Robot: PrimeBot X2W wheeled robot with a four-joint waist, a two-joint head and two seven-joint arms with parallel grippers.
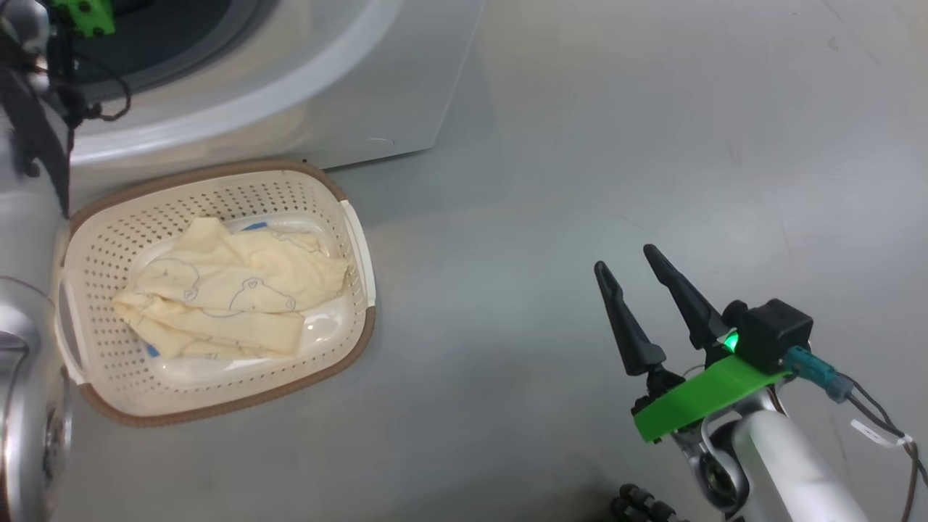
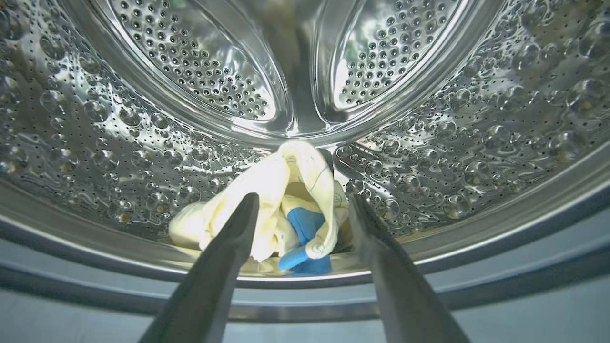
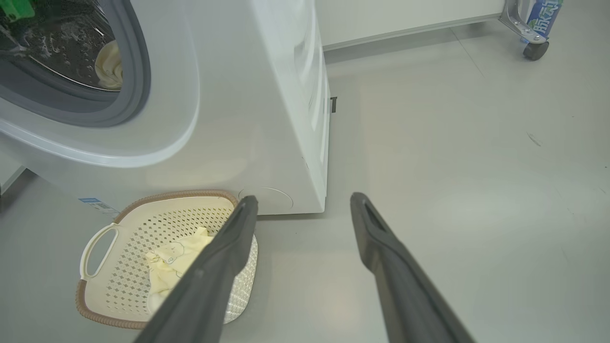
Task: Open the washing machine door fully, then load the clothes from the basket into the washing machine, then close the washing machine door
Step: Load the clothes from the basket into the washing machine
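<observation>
The cream perforated basket [image 1: 101,254] is viewed from above and from the right wrist, the steel drum [image 2: 95,143] closely from the left

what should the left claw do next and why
Probably pull the left claw out of the drum: it is open, one garment lies in there, and more clothes wait in the basket.

The white front-loading washing machine [image 3: 248,119] stands with its mouth open, a grey rubber gasket [image 3: 137,71] ringing the perforated steel drum [image 2: 119,143]. One pale-yellow garment [image 2: 286,200] with a bright blue patch lies crumpled on the drum's bottom, near the front lip. The cream perforated basket [image 1: 109,239], brown-rimmed with white handles, sits upright just beside the machine's front base. It holds more clothes [image 1: 225,290]: pale-yellow cloth with thin blue animal outlines, lying loosely folded.
</observation>
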